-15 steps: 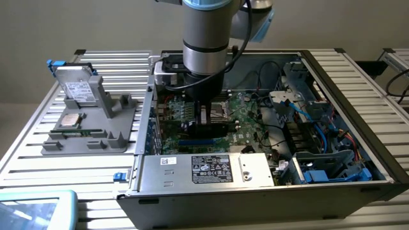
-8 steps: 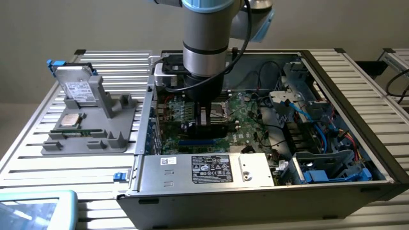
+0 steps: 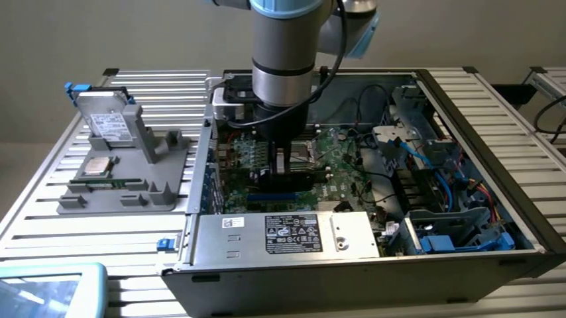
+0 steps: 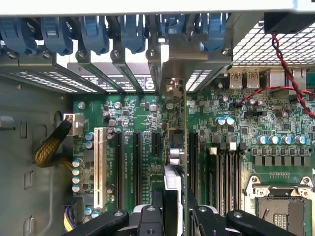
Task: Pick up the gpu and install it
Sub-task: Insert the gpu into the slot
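Black gripper [image 4: 173, 199] is pinching the gpu [image 4: 172, 169] by its top edge. The card stands upright, close above the green motherboard [image 4: 142, 113], among the long black slots [image 4: 137, 162]. I cannot tell if it touches. The open computer case [image 3: 354, 291] sits on the slatted worktop [image 3: 26, 225].

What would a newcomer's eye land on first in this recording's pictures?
The robot arm reaching straight down into the open computer case, at the middle of the exterior view, grabs the eye first. Its gripper is clamped on a black graphics card, held edge-on over the green motherboard and its slots. On the exterior view's left, a grey holder carries a hard drive.
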Motion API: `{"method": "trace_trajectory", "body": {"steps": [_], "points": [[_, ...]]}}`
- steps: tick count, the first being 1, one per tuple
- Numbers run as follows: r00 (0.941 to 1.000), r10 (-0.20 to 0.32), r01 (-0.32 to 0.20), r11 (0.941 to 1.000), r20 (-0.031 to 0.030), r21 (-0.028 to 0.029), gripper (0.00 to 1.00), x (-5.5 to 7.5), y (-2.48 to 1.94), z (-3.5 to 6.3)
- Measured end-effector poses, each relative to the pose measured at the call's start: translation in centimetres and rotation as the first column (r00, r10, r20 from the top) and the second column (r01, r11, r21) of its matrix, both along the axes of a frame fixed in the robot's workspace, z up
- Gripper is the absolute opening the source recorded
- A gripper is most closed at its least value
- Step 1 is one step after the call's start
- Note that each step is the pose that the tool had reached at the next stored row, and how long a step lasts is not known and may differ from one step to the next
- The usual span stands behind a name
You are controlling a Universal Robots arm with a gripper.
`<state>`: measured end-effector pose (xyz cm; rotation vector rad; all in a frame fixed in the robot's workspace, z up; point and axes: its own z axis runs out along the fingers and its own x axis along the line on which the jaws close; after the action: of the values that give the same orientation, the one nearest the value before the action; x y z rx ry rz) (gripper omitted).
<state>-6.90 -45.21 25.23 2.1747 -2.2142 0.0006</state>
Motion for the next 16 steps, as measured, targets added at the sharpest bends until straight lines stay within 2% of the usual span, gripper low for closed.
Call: {"method": "trace_trajectory", "body": {"steps": [16], "points": [[1.0, 0.0, 0.0, 1.0, 0.0001, 0.0001, 0.27, 0.02, -0.19, -0.11]]}}
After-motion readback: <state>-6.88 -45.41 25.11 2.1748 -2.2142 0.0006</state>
